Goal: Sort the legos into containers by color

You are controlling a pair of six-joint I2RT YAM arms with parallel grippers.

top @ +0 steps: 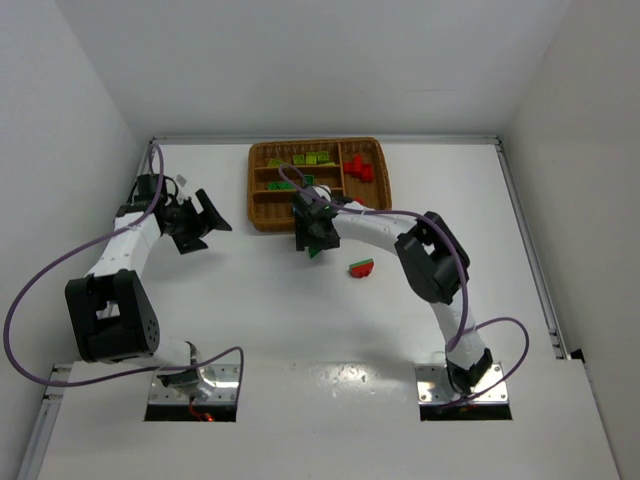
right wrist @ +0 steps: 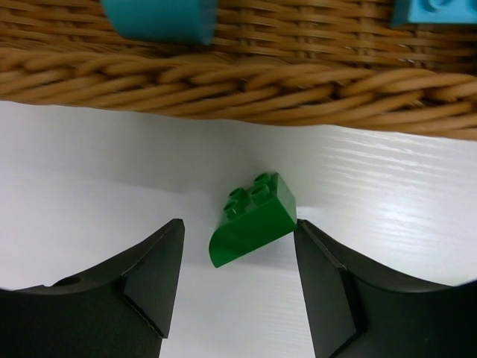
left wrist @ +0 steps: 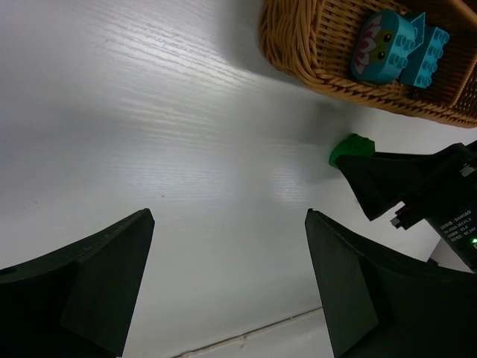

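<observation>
A dark green brick (right wrist: pixel 251 218) lies on the white table just in front of the wicker tray's near wall (right wrist: pixel 223 74). My right gripper (right wrist: pixel 238 224) is open, low over the table, with the brick between its fingers; the right finger is at the brick's corner. From above, this gripper (top: pixel 315 240) sits at the tray's (top: pixel 262 215) near edge. Cyan bricks (left wrist: pixel 391 46) lie in the near slot, lime bricks (top: pixel 310 158) in the far slot and red bricks (top: pixel 357 167) in the upright slot. My left gripper (left wrist: pixel 227 216) is open and empty, left of the tray (left wrist: pixel 313 45).
A red and green piece (top: pixel 361 268) lies on the table right of my right gripper. The dark green brick (left wrist: pixel 350 147) and my right gripper's finger (left wrist: pixel 402 179) show in the left wrist view. White walls enclose the table on three sides.
</observation>
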